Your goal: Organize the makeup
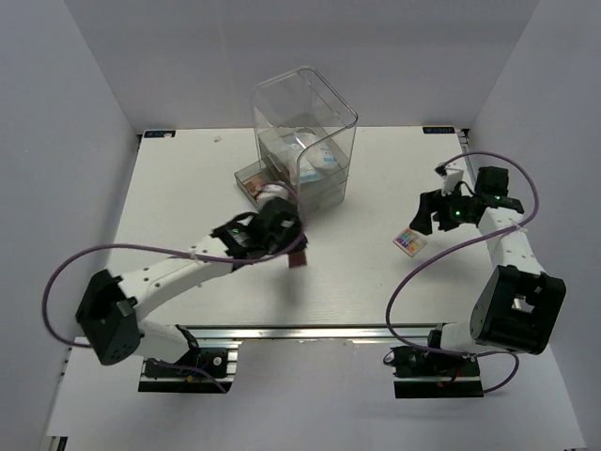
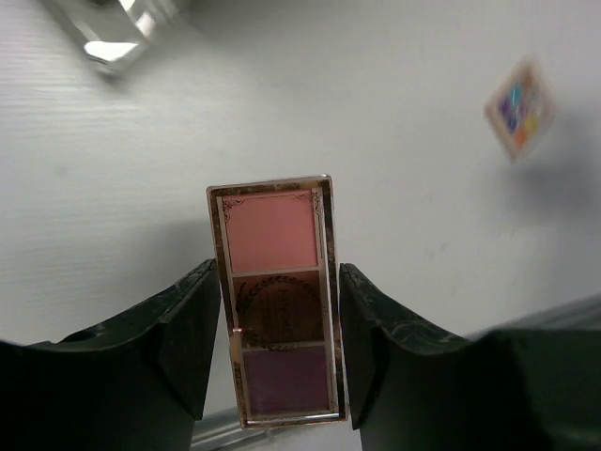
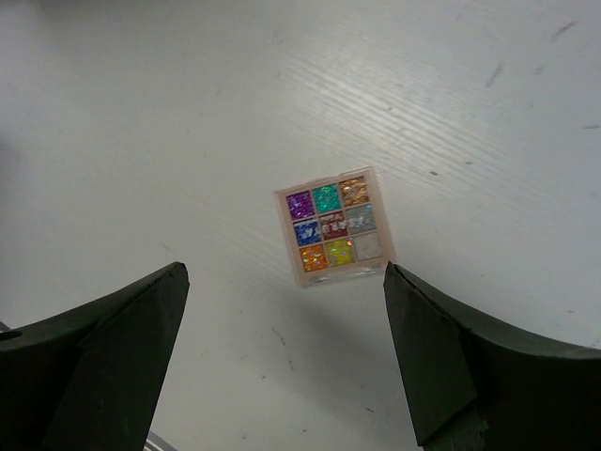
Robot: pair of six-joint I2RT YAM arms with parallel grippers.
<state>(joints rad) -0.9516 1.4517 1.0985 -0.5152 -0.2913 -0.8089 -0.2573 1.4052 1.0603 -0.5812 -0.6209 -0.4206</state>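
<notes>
From above, you see a white counter (image 1: 188, 188) closed in by plain white walls (image 1: 94, 75) on the left, right and far sides. A metal rail (image 1: 310, 334) runs along its near edge, and purple cables (image 1: 56, 282) loop from both arms. A clear box (image 1: 305, 122) stands at the far middle with one drawer (image 1: 252, 177) pulled out at its lower left. Pale items lie inside the box, too small to name. Your left gripper (image 1: 286, 242) hangs just in front of the box, closed around a narrow palette (image 1: 298, 256) that is held above the counter. Your right gripper (image 1: 434, 214) sits well to the right, with a multicolour palette (image 1: 408, 242) flat on the counter just beside it.

In the left wrist view, the fingers (image 2: 188, 329) of the left gripper (image 2: 279, 319) press both long edges of the narrow palette (image 2: 277, 315), which shows pink, brown and purple pans in a gold frame. The white counter (image 2: 113, 188) lies behind it, with the blurred multicolour palette (image 2: 518, 108) at the upper right and a corner of the box (image 2: 113, 38) at the upper left.

In the right wrist view, the right gripper (image 3: 284, 310) is spread wide and holds nothing. The multicolour palette (image 3: 333, 225), with nine glittery pans, lies between the fingers (image 3: 122, 329) and apart from them. The counter (image 3: 470, 94) here shows fine lines and a few small dark scuffs.
</notes>
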